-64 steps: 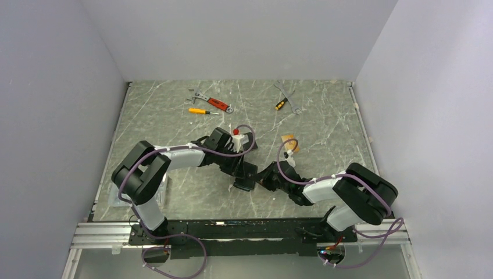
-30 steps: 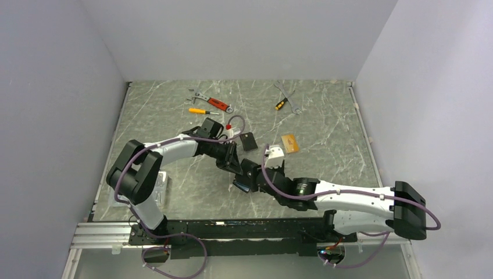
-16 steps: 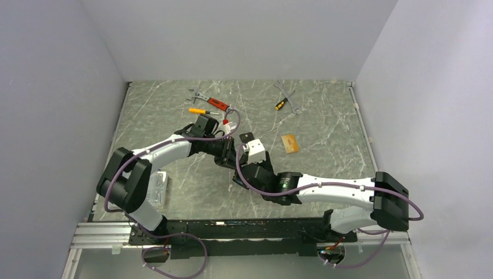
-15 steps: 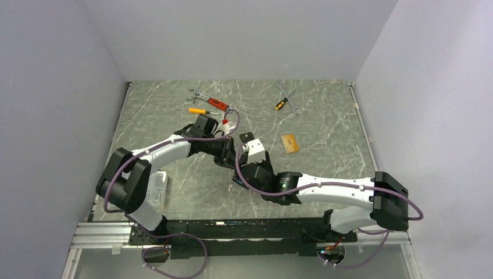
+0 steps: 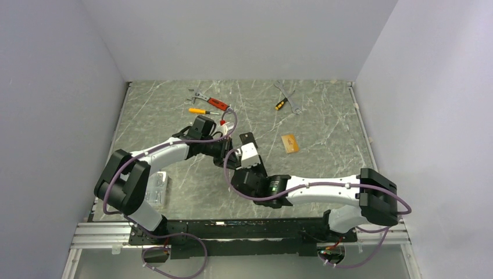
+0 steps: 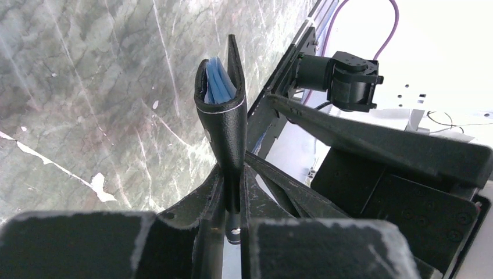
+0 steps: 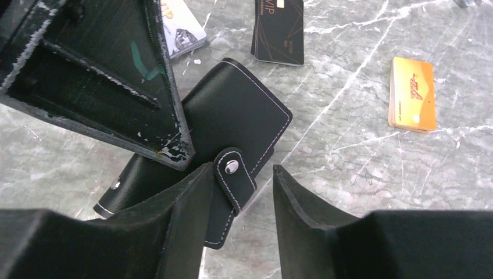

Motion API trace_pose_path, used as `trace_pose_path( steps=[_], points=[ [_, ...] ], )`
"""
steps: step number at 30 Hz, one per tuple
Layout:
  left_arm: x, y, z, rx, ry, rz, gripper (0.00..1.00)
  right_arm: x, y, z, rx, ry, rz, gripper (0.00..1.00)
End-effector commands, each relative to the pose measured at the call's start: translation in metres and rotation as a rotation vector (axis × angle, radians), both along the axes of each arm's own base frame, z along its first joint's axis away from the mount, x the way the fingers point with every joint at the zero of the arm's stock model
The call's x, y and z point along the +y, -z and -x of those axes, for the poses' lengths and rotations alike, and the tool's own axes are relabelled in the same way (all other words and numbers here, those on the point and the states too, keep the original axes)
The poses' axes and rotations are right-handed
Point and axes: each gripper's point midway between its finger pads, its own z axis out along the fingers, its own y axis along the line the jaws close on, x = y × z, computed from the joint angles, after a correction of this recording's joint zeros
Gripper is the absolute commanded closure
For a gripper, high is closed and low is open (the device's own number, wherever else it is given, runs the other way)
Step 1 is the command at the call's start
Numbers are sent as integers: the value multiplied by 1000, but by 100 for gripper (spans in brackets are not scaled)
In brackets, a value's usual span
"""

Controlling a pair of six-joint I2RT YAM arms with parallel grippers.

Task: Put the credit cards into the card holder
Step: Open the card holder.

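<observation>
The black card holder (image 7: 238, 119) is gripped on edge by my left gripper (image 6: 232, 195), which is shut on it; its blue-grey lining (image 6: 220, 81) shows at the top of the fold. Its snap strap (image 7: 232, 174) hangs between the open jaws of my right gripper (image 7: 243, 174), which touch nothing. In the top view both grippers meet, left (image 5: 225, 156) and right (image 5: 239, 168), hiding the holder. A black card (image 7: 279, 32) (image 5: 249, 139), a gold-orange card (image 7: 413, 93) (image 5: 290, 143) and a silver printed card (image 7: 181, 29) lie flat on the table beyond.
A red-handled wrench (image 5: 216, 104) and an orange screwdriver (image 5: 200, 110) lie at the back left. A spanner with a small screwdriver (image 5: 287, 97) lies at the back right. A clear packet (image 5: 157, 187) lies by the left arm's base. Walls close three sides.
My right arm has risen and turned, and its gripper has opened at the card holder. My left gripper has risen and closed on the holder.
</observation>
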Motion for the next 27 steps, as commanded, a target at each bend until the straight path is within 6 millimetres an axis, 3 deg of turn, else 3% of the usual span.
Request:
trace_pose_path(
  steps=[1,6,15,27],
  points=[
    [-8,-48,15,-9,80,180,100,-2,-1,-1,-60,31,89,58],
    [-8,-52,18,9,91,217,100,6,-2,2,-111,43,119,68],
    [-8,-57,21,20,98,235,100,-12,-3,-2,-161,135,115,100],
    [-8,-58,21,19,103,240,100,-38,-6,-3,-170,249,-6,100]
  ],
)
